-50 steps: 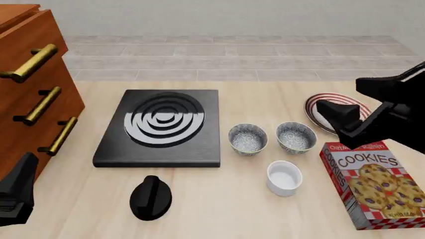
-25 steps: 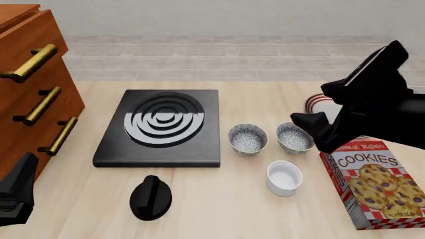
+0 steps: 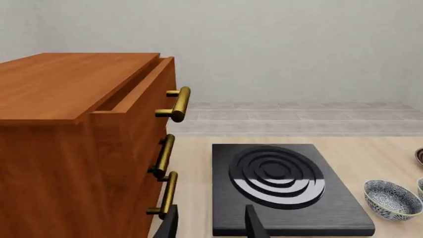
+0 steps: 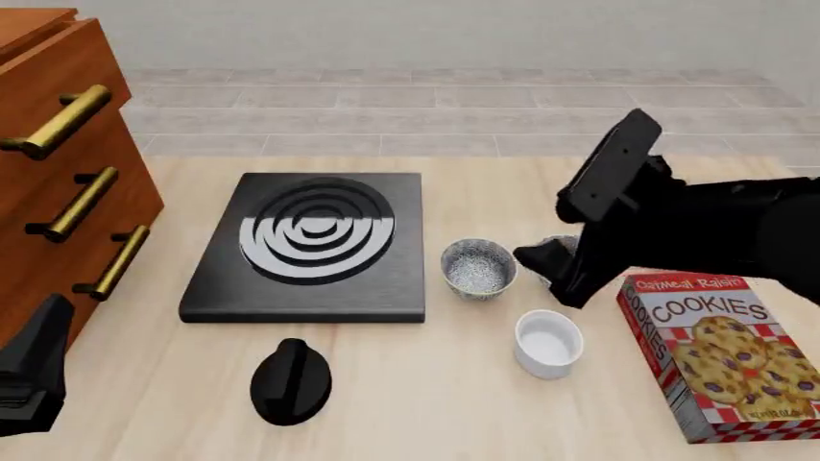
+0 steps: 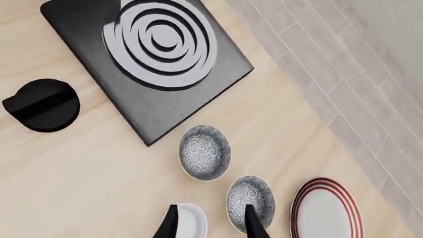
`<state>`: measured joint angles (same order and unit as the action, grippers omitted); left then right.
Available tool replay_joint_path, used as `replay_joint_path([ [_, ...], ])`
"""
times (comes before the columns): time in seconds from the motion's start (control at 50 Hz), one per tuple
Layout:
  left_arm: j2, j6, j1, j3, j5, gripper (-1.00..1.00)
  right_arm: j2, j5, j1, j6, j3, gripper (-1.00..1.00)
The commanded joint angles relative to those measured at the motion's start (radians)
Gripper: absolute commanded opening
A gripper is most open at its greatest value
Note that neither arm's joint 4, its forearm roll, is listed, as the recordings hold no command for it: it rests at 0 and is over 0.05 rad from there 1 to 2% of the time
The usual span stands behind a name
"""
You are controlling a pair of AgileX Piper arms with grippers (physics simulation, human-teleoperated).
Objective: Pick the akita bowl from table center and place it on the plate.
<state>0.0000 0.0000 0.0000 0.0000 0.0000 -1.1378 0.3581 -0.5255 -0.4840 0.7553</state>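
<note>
The right gripper [image 5: 208,222] hung above the pale wooden surface [image 4: 423,384] with its fingers [image 5: 170,223] spread apart and empty. Of 2 look-alike grey-white speckled bowls, the akita bowl [image 4: 478,268] sat at the centre, just beside the black square burner plate [image 4: 307,246]. The second speckled bowl [image 5: 250,199] lay between it and the white round plate with dark-red stripes [image 5: 326,211]. A small plain white cup [image 4: 548,342] stood nearby. The left gripper [image 3: 210,225] waited by the wooden drawer cabinet [image 3: 79,144], fingers apart, holding nothing.
</note>
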Motion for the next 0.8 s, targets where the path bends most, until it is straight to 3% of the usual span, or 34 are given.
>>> replay_joint_path([
  [0.02, 0.000, 0.000, 0.000, 0.000, 0.000, 1.00, -0.145, -0.034, -0.036, -0.031, 0.030, 1.00],
  [0.4, 0.000, 0.000, 0.000, 0.000, 0.000, 1.00, -0.274, -0.039, -0.032, -0.085, 0.046, 1.00],
  [0.54, 0.000, 0.000, 0.000, 0.000, 0.000, 1.00, -0.328, -0.087, 0.000, -0.140, 0.030, 1.00],
  [0.8, 0.000, 0.000, 0.000, 0.000, 0.000, 1.00, -0.386, -0.100, -0.042, -0.144, 0.041, 1.00],
])
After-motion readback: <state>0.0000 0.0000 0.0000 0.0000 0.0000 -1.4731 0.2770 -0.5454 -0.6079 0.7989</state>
